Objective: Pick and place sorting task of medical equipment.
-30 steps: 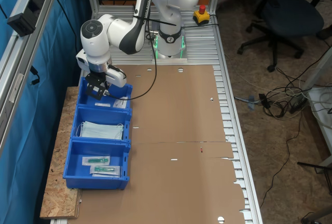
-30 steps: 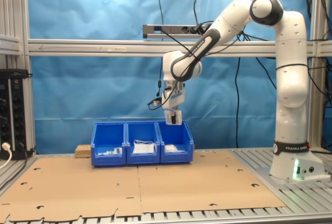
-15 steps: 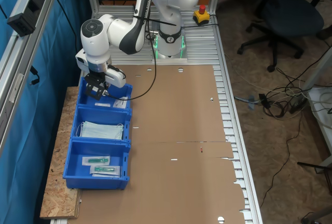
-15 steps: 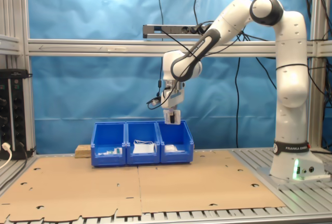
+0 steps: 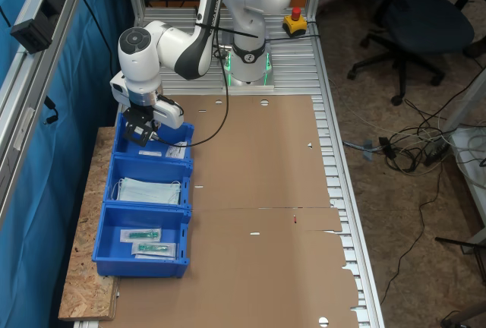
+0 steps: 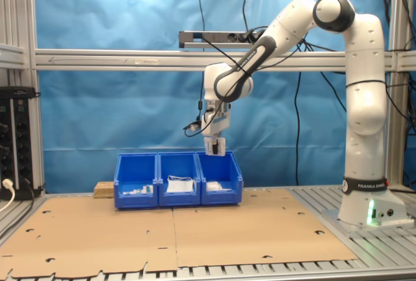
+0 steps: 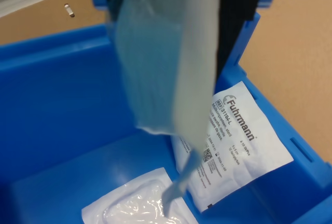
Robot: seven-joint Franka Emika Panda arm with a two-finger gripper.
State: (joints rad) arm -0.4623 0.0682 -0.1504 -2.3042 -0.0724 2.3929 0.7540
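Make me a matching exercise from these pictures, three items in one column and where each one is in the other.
Items:
1. white packet
2. face masks
3. clear packets with green items

Places:
A. middle blue bin
B. held in the gripper above the bin nearest the robot's base
C. end bin farthest from the robot's base

Pairs: 1-B, 2-A, 3-C

The first exterior view looks steeply down on the table from high up; the second exterior view faces it level, frontally. Both share the blue bins; the wrist view peers closely into one.
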